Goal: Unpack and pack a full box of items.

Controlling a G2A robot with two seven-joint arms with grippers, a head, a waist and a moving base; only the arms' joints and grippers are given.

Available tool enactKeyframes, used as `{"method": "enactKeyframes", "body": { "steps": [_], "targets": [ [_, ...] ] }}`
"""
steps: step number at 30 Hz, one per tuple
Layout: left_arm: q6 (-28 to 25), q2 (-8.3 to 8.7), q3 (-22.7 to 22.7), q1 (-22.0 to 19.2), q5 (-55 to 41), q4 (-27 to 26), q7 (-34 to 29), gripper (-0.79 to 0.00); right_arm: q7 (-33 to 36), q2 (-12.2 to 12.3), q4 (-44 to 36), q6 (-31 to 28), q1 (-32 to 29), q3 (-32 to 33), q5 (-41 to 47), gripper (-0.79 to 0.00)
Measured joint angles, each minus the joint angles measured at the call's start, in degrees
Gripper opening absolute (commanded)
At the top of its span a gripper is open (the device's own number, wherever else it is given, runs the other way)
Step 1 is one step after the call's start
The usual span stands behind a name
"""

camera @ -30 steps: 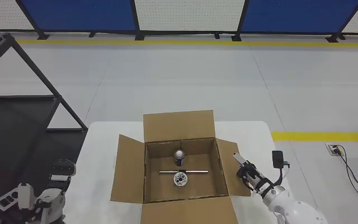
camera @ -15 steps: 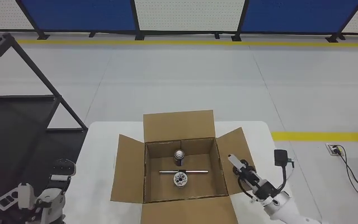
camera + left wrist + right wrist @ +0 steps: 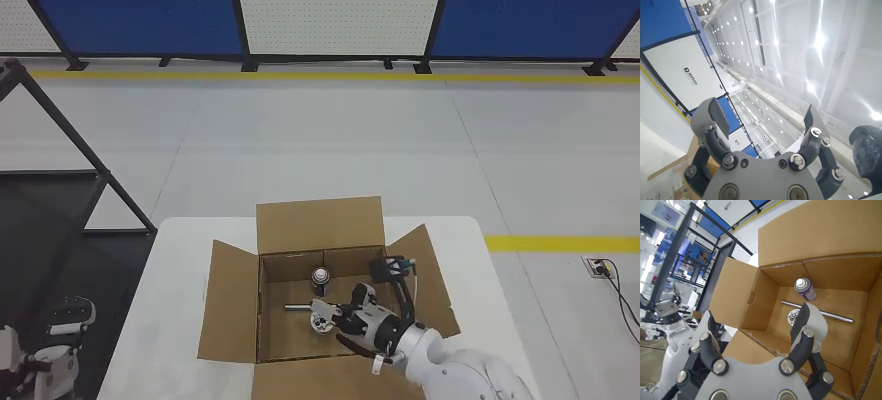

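The right gripper holds its jaws spread wide, with nothing between the ridged dark pads. It hangs over the inside of the open brown cardboard box. Seen from the top, it sits just at 3 o'clock of the flat round silver metal flange, which lies near the middle of the box floor. The right arm comes in over the box rim from about 5 o'clock.

A thin straight polished steel rod lies just at 12 o'clock of the flange and runs from 9 to 3 o'clock. Whether the two touch cannot be told. At 12 o'clock of the rod, near the far wall, an upright spray can with a white cap and a blue-and-white label stands apart from both.

The box's four flaps are folded outward, and the 3 o'clock flap is tilted upward. The box rests in the middle of the white table.

The left gripper also has its jaws spread and empty, pointing up toward the ceiling lights. The left arm sits off the table's edge, at about 8 o'clock from the box.
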Motion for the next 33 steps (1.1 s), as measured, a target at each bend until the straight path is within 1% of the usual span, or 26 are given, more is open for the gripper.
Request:
{"method": "enactKeyframes", "body": {
  "steps": [2, 3, 6, 14, 16, 18, 21, 23, 25, 28, 33],
  "targets": [
    [1.3, -0.02, -0.2, 0.2, -0.5, 0.0, -0.2, 0.000, 0.2, -0.2, 1.2, 2.7, 1.5, -1.1, -1.6, 0.000],
    [1.4, -0.02, -0.2, 0.2, -0.5, 0.0, -0.2, 0.000, 0.1, -0.2, 1.3, 3.1, 1.6, -1.1, -1.7, 0.000],
    [1.4, -0.02, -0.2, 0.2, -0.5, 0.0, -0.2, 0.000, 0.1, -0.2, 1.1, 2.2, 1.5, -1.0, -1.4, 0.000],
    [1.3, -0.02, -0.2, 0.1, -0.5, 0.0, -0.2, 0.000, -0.1, -0.2, 1.2, 1.9, 1.4, -1.1, -1.6, 0.000],
    [2.1, -0.01, -0.1, -0.2, -0.1, 0.0, -0.8, 0.000, -1.0, -0.3, 2.2, 0.1, 1.3, -2.7, -3.6, 0.000],
    [3.4, -0.03, -0.1, -0.7, 0.6, 0.3, -1.1, 0.000, -1.1, -0.5, 3.8, -0.3, 2.5, -4.7, -6.4, 0.000],
    [4.7, -0.12, -0.4, -1.3, 1.4, 0.9, -1.1, 0.000, 0.4, -1.5, 7.2, 2.0, 6.6, -9.5, -11.7, 0.000],
    [5.4, -0.22, -0.5, -1.1, 0.2, 0.8, -1.6, 0.000, 2.3, -2.5, 10.1, 3.3, 10.3, -13.4, -15.2, 0.000],
    [6.5, -0.26, -1.3, -0.3, -4.4, -0.1, -3.0, 0.000, 3.9, -3.6, 13.2, 4.6, 14.0, -16.7, -17.4, 0.000],
    [6.9, -0.29, -3.9, 0.6, -9.0, -0.2, -4.0, 0.000, 6.1, -5.5, 18.1, 9.2, 19.1, -20.8, -20.6, 0.000],
    [6.8, -0.50, -6.0, 1.0, -12.1, 0.3, -5.0, 0.000, 8.9, -9.2, 27.3, 15.2, 26.4, -25.4, -20.2, 0.000]
  ]
}}
